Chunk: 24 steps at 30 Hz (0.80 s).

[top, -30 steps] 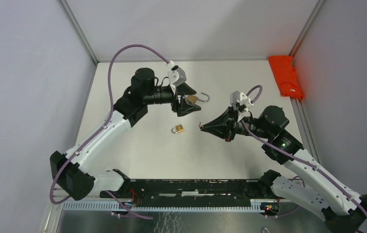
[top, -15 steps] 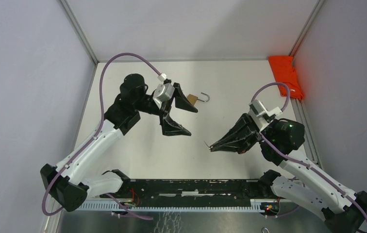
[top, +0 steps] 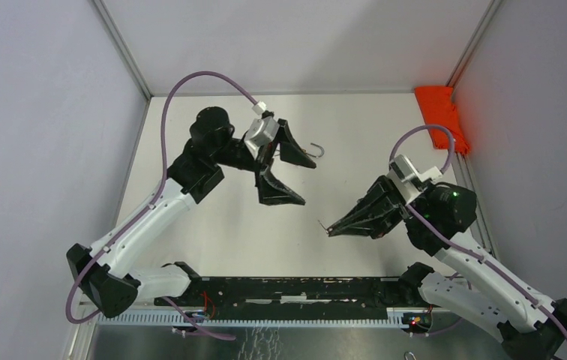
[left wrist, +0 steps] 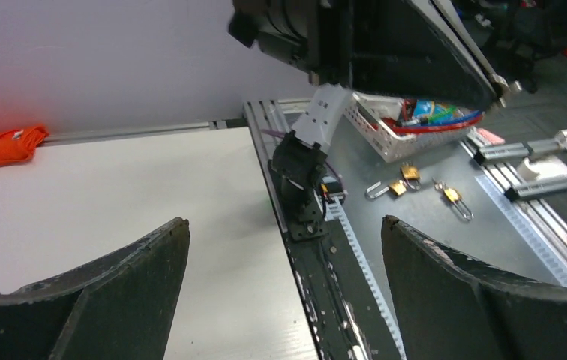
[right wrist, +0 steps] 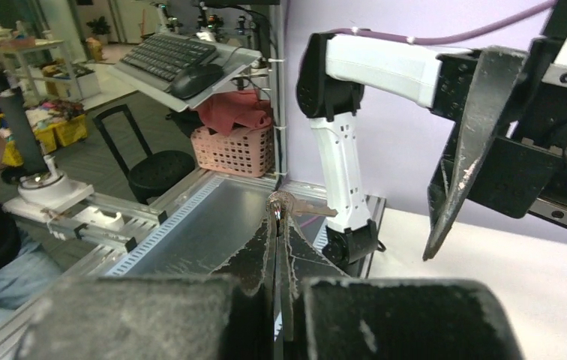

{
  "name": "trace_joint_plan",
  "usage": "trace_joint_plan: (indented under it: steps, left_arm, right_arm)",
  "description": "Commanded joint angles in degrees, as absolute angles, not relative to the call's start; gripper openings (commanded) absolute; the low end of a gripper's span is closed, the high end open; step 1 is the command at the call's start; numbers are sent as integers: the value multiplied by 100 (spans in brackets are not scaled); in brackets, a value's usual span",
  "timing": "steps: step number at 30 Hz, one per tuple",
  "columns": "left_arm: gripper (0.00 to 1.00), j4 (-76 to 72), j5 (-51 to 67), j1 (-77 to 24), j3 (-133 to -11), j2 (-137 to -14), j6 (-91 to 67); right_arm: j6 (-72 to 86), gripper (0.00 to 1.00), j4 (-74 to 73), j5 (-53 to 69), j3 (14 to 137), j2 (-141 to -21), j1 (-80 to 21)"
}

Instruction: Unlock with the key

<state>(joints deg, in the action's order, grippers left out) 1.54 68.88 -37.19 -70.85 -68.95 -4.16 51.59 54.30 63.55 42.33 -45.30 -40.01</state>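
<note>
Two arms reach over the white tabletop (top: pixel 213 225) in the overhead view. The left gripper (top: pixel 310 184) is spread wide and holds nothing. Just past its far finger a curved silver padlock shackle (top: pixel 316 150) lies swung open on the table, the lock body hidden behind that finger. The right gripper (top: pixel 331 229) is pinched together on a small silver metal key (top: pixel 322 223), well apart from the shackle. A crumpled orange cloth (top: pixel 439 116) sits at the far right corner.

From the left wrist, both black fingers (left wrist: pixel 115 292) gape, with white table showing between them.

From the right wrist, the fingers are clamped on the key's (right wrist: pixel 303 208) head, and its blade points right.
</note>
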Motion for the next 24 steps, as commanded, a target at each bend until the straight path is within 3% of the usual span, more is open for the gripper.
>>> trace_joint_plan:
  steps: [1,4,6,14,16,17,21,24]
  left_arm:
    - [100,320,5351,-3816,-7641,-7287,-1029]
    - [95,1547,3525,-3816,-8429,-7822,-976]
    - [99,1939,3004,-3815,-8700,-8127,-1052]
    - [100,522,3971,-3795,-8090,-8188,-2538]
    - [78,984,3819,-3789,-8366,-8373,-2440]
    - [74,1467,3639,-3793,-8704,-8532,-2210]
    - [78,2734,3428,-3786,-9392,-8584,-1124]
    - [82,3161,4165,-3774,-9120,-8166,-11]
  right_arm:
    - [2890,0,2148,5772,5031,-4410,-3992]
    - [1379,0,51,4980,5597,-4500,-3997]
    - [1076,0,-508,4702,5716,-4538,-3997]
    - [728,0,-836,4433,5693,-4355,-3997]
    - [511,0,-1302,4094,5922,-4451,-3994]
    - [357,0,-1593,3926,6051,-4521,-3998]
    - [-158,0,-2247,3510,6197,-4787,-3996]
    - [-619,0,-2564,3517,6179,-4914,-4007]
